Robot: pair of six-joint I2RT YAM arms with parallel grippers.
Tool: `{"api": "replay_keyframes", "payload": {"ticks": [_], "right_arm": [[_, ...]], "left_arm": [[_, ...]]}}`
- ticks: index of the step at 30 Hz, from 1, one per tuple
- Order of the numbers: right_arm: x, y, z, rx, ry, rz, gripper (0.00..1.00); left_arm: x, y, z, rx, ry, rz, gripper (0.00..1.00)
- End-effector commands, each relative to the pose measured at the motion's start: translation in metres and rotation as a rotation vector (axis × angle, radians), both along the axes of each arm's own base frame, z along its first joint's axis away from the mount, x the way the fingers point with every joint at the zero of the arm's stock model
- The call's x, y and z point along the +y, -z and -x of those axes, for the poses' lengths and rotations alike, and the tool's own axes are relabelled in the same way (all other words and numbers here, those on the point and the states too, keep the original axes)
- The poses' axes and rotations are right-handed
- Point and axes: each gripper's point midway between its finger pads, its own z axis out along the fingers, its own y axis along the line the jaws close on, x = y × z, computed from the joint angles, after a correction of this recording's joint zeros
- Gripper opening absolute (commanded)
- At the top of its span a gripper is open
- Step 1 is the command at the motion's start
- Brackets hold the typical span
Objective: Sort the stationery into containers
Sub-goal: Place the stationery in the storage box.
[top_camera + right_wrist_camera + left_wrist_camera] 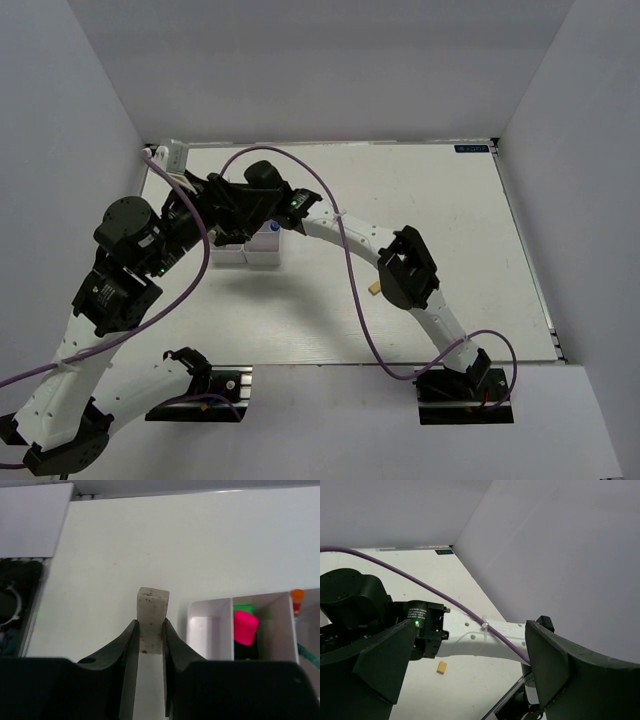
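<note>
My right gripper [150, 626] is shut on a speckled white eraser [152, 611], held above the table just left of the white organizer box [210, 630]. In the box's compartments I see a pink-red highlighter cap [245, 627], a green cap [243, 608] and an orange tip [297, 595]. My left gripper [470, 675] is open wide and empty, looking out across the right arm. A tan eraser [441, 667] lies on the table; in the top view it [373, 291] sits under the right arm. From above, both grippers crowd over the box [262, 250], hiding most of it.
The right arm's white link [485, 640] and purple cable [420, 585] cross the left wrist view. A small white block [172, 154] seen at the table's far left corner is part of the left arm. Grey walls enclose the table on three sides.
</note>
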Motion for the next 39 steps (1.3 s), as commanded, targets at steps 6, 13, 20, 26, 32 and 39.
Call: {"api": "replay_keyframes", "payload": {"ticks": [6,13,20,26,32,39], "right_arm": [[0.021,0.017,-0.045,-0.2,0.195,-0.013,0.0],[0.016,0.039,-0.057,-0.259,0.234,0.046,0.03],[0.012,0.042,-0.051,-0.275,0.212,0.063,0.39],[0.007,0.038,-0.046,-0.278,0.201,0.065,0.46],[0.001,-0.008,-0.046,-0.295,0.222,-0.005,0.38],[-0.036,-0.057,-0.044,-0.293,0.264,-0.055,0.34]], "left_arm": [[0.002,0.005,0.004,0.011,-0.001,0.01,1.0],[0.001,0.009,0.002,0.019,-0.001,0.005,1.0],[0.0,0.017,0.001,0.039,0.0,0.001,1.0],[-0.001,0.015,0.0,0.032,0.0,0.007,1.0],[-0.002,0.013,0.002,0.03,0.01,0.018,1.0],[-0.007,0.014,0.001,0.028,0.029,0.029,1.0]]}}
